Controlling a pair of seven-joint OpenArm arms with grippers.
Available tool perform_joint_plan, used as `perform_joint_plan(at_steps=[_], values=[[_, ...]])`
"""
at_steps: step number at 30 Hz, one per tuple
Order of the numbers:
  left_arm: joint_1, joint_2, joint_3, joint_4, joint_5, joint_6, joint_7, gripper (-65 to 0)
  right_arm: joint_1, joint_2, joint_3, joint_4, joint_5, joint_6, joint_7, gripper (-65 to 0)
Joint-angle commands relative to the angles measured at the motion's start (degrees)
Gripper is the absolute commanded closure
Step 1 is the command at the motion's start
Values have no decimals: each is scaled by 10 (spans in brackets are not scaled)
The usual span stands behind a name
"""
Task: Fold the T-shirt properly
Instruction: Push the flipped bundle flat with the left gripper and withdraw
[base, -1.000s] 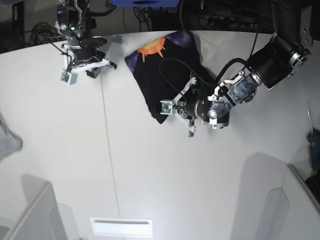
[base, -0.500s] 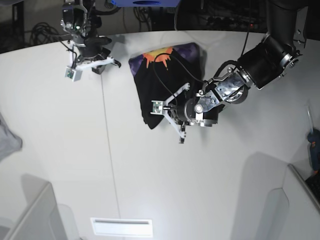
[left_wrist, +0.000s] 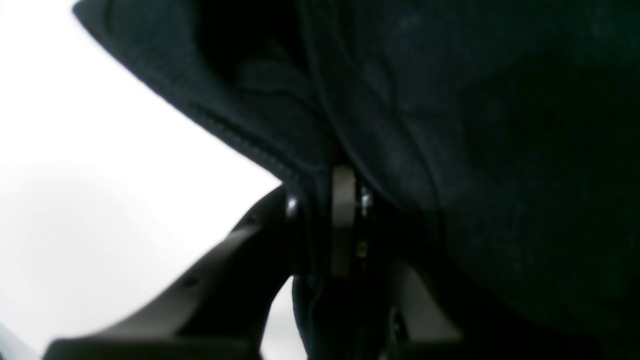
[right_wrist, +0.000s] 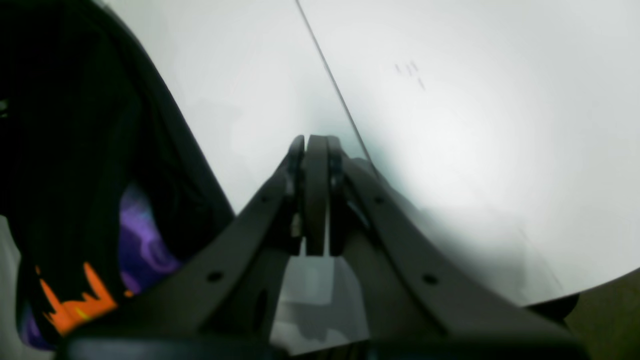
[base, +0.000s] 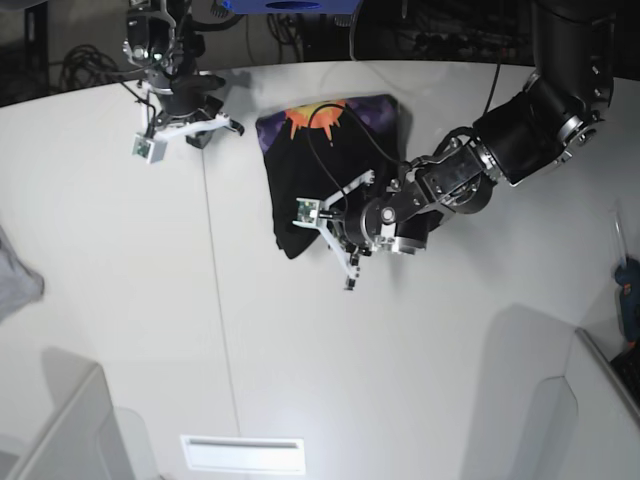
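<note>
The black T-shirt (base: 335, 160) lies bunched at the back middle of the white table (base: 130, 300), with its orange and purple print (base: 305, 118) showing at the far edge. My left gripper (base: 335, 240) is at the shirt's near edge; in the left wrist view it (left_wrist: 345, 220) is shut on a fold of the black cloth (left_wrist: 475, 125). My right gripper (base: 222, 127) hovers just left of the shirt, apart from it. In the right wrist view it (right_wrist: 315, 195) is shut and empty above the bare table, with the shirt and its print (right_wrist: 140, 240) at the left.
A small grey cloth (base: 15, 285) lies at the table's left edge. Grey bins stand at the front left (base: 70, 430) and front right (base: 600, 400). A blue object (base: 628, 300) sits at the right edge. A seam (base: 215, 280) runs down the table.
My left gripper has moved left and a little toward the front, dragging the shirt's edge with it; the shirt now lies narrower. The right gripper has shifted slightly toward the back.
</note>
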Motion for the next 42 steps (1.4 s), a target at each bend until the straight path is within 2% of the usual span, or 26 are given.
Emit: perform_joint_plan(at_steps=[1, 22, 23, 26, 28, 31, 33, 36, 42], values=[[-9, 1, 23, -4, -5, -12, -2, 0, -1, 0, 1, 6, -3, -1, 11, 0], [-37, 6, 38, 1, -7, -12, 1, 0, -1, 0, -1, 0, -3, -1, 11, 0], [-42, 6, 38, 1, -7, -12, 1, -16, -1, 0, -1, 0, -3, -1, 11, 0], [-48, 6, 38, 2, -10, -12, 1, -221, -1, 0, -1, 0, -3, -1, 11, 0], [-55, 7, 38, 2, -7, -12, 1, -316, -1, 0, -1, 0, -3, -1, 11, 0], [-66, 14, 37, 2, -10, -12, 2, -418, -1, 0, -1, 0, -3, -1, 11, 0], [-77, 19, 10, 7, -10, -12, 19, -454, -2, 0, -1, 0, -3, -1, 11, 0], [-89, 34, -47, 38, -10, -12, 57, -459, -2, 0, -1, 0, -3, -1, 10, 0], [-96, 36, -137, 119, -11, -12, 66, -457, -4, 0, -1, 5, -3, -1, 10, 0]])
